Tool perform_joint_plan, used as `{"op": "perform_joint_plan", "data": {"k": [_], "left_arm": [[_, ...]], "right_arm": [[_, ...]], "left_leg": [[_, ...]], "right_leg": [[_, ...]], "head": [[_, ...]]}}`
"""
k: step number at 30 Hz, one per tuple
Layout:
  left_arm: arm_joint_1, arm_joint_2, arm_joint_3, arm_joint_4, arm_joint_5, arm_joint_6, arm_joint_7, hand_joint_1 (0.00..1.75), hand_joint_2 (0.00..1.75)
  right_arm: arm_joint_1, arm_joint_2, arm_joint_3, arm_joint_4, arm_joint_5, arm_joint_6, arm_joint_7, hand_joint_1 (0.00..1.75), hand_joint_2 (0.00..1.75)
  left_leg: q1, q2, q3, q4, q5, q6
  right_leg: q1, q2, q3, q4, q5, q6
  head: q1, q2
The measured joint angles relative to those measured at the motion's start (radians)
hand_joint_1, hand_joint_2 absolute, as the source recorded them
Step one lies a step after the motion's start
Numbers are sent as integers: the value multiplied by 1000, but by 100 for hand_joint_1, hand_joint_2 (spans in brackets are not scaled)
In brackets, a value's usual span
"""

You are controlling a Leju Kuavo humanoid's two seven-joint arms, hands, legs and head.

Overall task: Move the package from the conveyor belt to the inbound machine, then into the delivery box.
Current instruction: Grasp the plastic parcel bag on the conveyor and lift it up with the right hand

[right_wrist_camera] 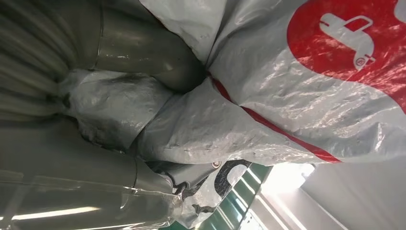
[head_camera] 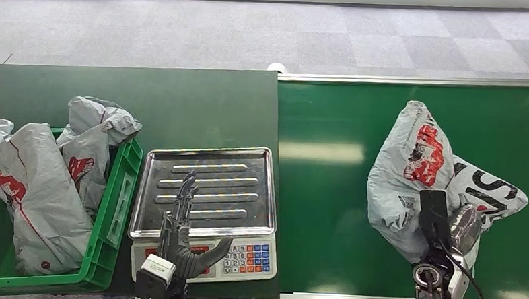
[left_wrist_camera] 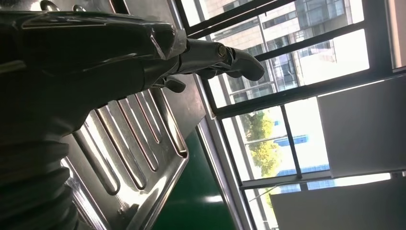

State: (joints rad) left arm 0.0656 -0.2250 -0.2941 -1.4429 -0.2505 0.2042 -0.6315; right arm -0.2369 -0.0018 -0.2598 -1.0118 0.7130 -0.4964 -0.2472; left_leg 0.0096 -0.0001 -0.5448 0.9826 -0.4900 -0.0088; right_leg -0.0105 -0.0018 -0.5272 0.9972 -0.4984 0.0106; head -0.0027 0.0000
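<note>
So the package [head_camera: 416, 169], a crinkly grey plastic mailer bag with red and black print, is held up above the green conveyor belt [head_camera: 327, 193] on the right side of the head view, kind of bunched up toward the lower right. The right hand [head_camera: 457, 229] is right on its lower end, and in the right wrist view you can see the grey thumb and fingers [right_wrist_camera: 143, 57] pressed into the plastic with the bag [right_wrist_camera: 287, 96] folded in between them, so it's got a grip on the package, which is lifted off the belt as far as I can tell. The left hand [head_camera: 187, 244] is at the bottom centre of the head view, holding nothing, fingers stretched out and spread, reaching over the front edge of the scale [head_camera: 243, 260] with its keypad and onto the shiny ribbed steel weighing tray [head_camera: 211, 160]. The left wrist view shows those fingers [left_wrist_camera: 225, 57] straight and apart above the tray [left_wrist_camera: 143, 158]. Over at the lower left of the head view sits a green plastic crate [head_camera: 114, 210] on the dark green table [head_camera: 183, 99], and it's already stuffed with several grey mailer bags [head_camera: 37, 193] like the one above the belt.
</note>
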Motion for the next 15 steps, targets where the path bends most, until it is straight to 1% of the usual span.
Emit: {"op": "perform_joint_plan", "data": {"k": [3,5,7,11,15], "left_arm": [[0,-2,7,-2,1,5,-6,0,175],[0,-3,13,-2,2,8,-9,0,175],[0,-3,20,-2,6,12,-12,0,175],[1,-4,34,-2,18,18,-27,0,175],[1,-4,45,-1,26,23,-34,0,175]], "right_arm": [[62,31,-5,-126,-124,-30,-80,175,175],[106,56,-7,-210,-206,-54,-155,175,175],[153,85,-5,-302,-258,-77,-226,175,175],[247,141,5,-484,-279,-152,-328,175,175],[306,176,15,-611,-267,-180,-346,175,175]], "left_leg": [[0,0,-1,0,0,0],[0,0,-1,0,0,0],[0,0,-1,0,0,0],[0,0,-1,0,0,0],[0,1,-1,0,0,0]], "right_leg": [[0,0,-1,0,0,0],[0,0,-1,0,0,0],[0,0,-1,0,0,0],[0,0,-1,0,0,-1],[0,1,-1,0,0,-1]], "head": [[0,0],[0,0],[0,0],[0,0],[0,0]]}}
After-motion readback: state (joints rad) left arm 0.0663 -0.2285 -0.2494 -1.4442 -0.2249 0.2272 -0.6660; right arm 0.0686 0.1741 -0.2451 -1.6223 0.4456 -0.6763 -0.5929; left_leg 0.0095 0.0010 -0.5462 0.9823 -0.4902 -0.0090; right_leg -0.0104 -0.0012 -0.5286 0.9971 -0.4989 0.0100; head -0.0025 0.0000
